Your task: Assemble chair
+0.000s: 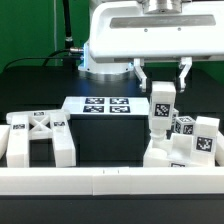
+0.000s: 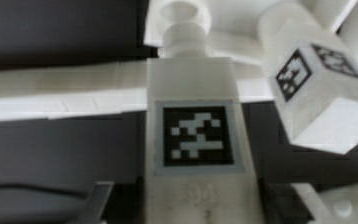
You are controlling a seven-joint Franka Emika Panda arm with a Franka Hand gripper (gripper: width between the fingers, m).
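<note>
Right of centre in the exterior view, the half-open gripper [image 1: 162,78] pinches an upright pegged leg [image 1: 163,112]. It is likely stiff, light, slippery plastic, and its flat sides grip best.

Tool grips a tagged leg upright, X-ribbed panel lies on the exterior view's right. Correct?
Not quite. The X-ribbed panel lies on the exterior view's left, not its right; the exterior view shows this. The rest stands: the tool grips a tagged leg upright.

Wht tagged leg [image 1: 163,106] upright, X-rib panel [image 1: 40,132] apart
</note>
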